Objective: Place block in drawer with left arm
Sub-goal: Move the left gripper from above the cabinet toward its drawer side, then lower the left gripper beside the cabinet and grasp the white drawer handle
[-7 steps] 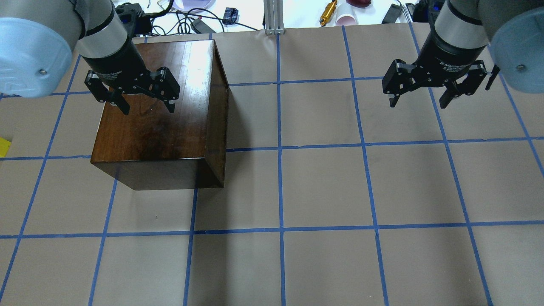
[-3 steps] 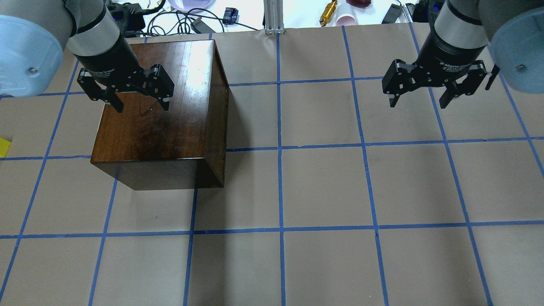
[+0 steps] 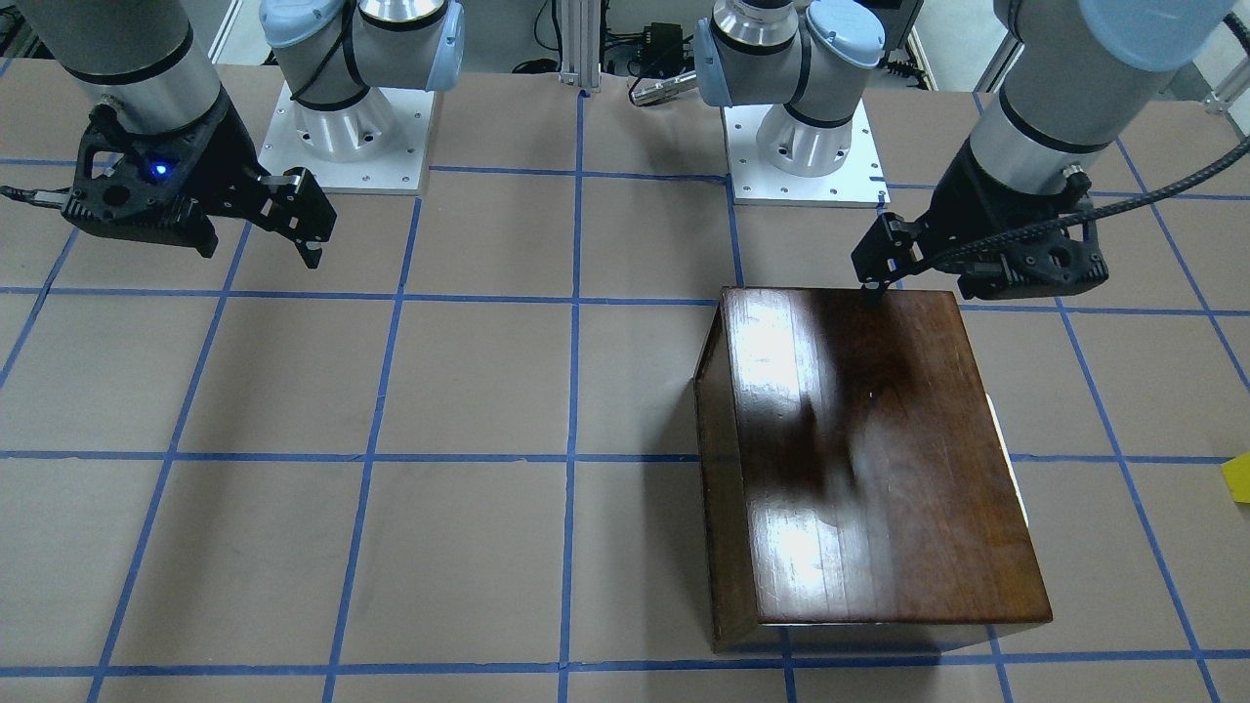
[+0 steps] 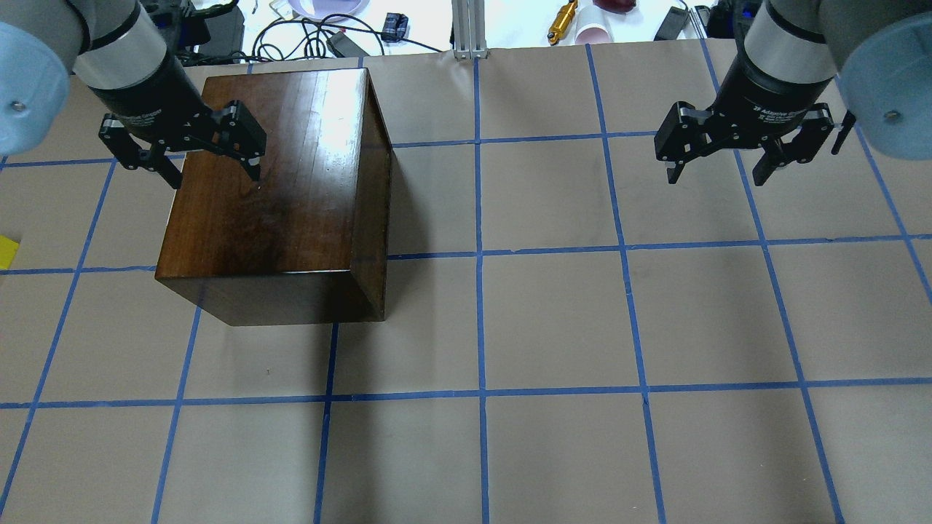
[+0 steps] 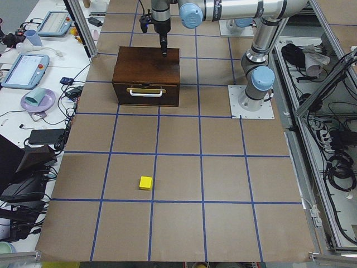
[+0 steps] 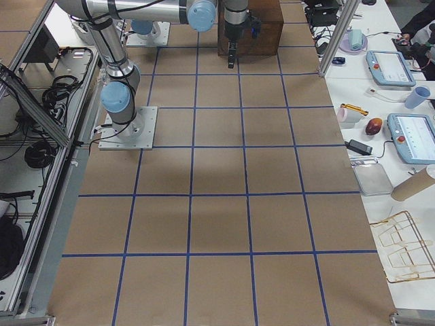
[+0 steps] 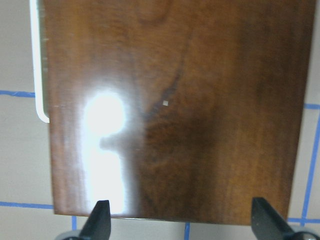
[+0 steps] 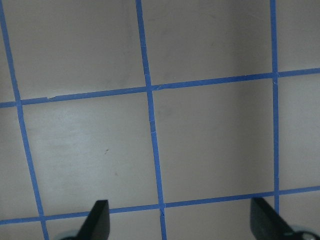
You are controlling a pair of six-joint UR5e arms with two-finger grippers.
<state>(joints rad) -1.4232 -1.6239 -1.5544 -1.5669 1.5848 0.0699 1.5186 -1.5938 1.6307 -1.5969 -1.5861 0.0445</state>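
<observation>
Overhead, your left gripper hangs with its jaws spread and nothing between them. It is above the dark wooden box, which stands toward the table's far left corner. The block lies at the table's left edge, cut by the frame and well apart from the box and gripper. Your right gripper is likewise spread and empty, toward the far right corner.

From the front-facing camera, you see the left gripper over the box's edge nearest the robot. The block lies by the right edge.

From the left end, the drawer faces the table's left edge. Its front is flush with the box, and its metal pull runs across it. The block sits alone on the table between the drawer and that edge.

From the right end, the right gripper hangs above the table in front of the box.

Your left wrist camera shows the box's glossy top filling the view, with the spread fingertips at its near edge. Your right wrist camera shows only table and blue tape lines between its parted fingertips.
</observation>
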